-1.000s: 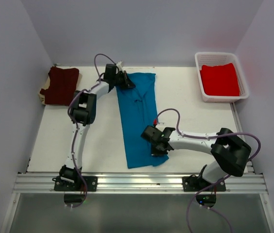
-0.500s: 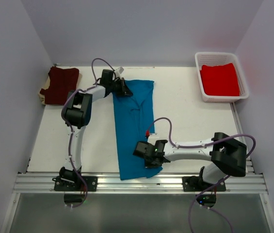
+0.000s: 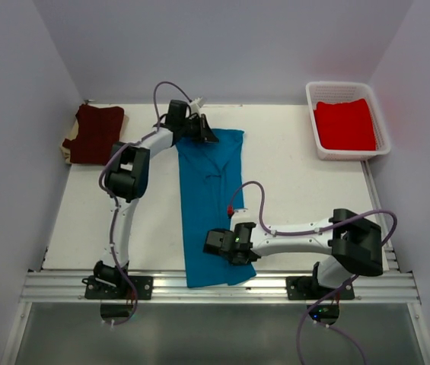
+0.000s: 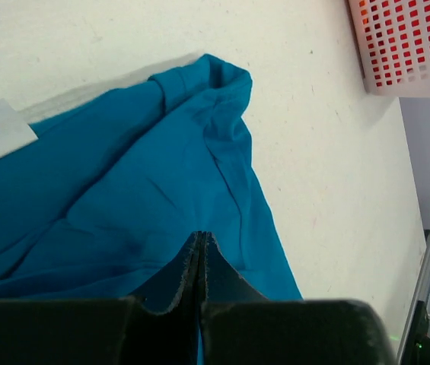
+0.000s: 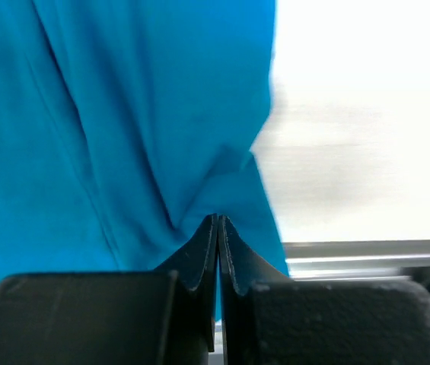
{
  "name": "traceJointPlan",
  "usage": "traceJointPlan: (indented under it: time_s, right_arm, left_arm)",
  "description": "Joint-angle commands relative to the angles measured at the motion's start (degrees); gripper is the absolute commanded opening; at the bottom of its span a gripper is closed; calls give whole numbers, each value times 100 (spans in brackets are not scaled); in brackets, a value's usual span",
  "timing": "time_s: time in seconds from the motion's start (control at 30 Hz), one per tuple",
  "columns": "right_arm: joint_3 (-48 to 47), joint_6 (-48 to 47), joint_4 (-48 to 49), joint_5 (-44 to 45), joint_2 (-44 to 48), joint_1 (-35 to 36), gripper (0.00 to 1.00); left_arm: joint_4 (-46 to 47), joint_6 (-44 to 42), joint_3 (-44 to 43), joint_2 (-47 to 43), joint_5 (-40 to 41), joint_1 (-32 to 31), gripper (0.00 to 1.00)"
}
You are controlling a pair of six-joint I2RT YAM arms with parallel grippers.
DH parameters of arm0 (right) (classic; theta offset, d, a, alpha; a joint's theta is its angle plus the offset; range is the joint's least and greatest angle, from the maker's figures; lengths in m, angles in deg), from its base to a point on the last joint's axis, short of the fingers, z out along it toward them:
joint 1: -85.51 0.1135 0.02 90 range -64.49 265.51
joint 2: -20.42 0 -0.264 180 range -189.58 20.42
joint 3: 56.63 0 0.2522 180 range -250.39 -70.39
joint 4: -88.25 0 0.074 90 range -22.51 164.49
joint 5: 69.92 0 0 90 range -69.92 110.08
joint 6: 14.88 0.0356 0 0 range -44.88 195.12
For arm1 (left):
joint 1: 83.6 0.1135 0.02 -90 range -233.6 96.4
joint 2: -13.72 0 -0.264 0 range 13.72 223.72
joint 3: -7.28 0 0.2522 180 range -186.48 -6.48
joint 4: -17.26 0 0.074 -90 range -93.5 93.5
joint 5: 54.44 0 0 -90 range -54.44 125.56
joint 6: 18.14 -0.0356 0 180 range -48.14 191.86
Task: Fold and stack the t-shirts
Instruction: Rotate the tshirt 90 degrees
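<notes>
Teal t-shirt (image 3: 207, 190) | left jaws clamp far end | right jaws clamp near end

Plain white tabletop (image 3: 306, 175) boxed in by pale lavender walls (image 3: 222, 46) on the left, far and right sides. Aluminium rail (image 3: 169, 287) along the near edge, grey-green surface (image 3: 215, 338) nearer still. Soft, even light all over.

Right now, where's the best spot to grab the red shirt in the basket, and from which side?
Come straight down from above and pinch the red shirt along its near edge, where cloth probably bunches easiest. It lies flat inside the white basket, whose walls ring it on all sides, so a sideways approach looks blocked.
</notes>
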Motion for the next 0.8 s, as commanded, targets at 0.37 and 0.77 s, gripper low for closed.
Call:
traceJointPlan:
  time_s: [0.37, 0.77]
  right_arm:
    - [-1418, -2690, 170, 2329, 1717, -1162, 86]
    - [-3288, -4822, 1940, -1152, -695, -4319, 74]
  left_arm:
    - [584, -96, 2808, -3997, 1685, -38, 17]
    - [144, -52, 5904, -6599, 2074, -197, 72]
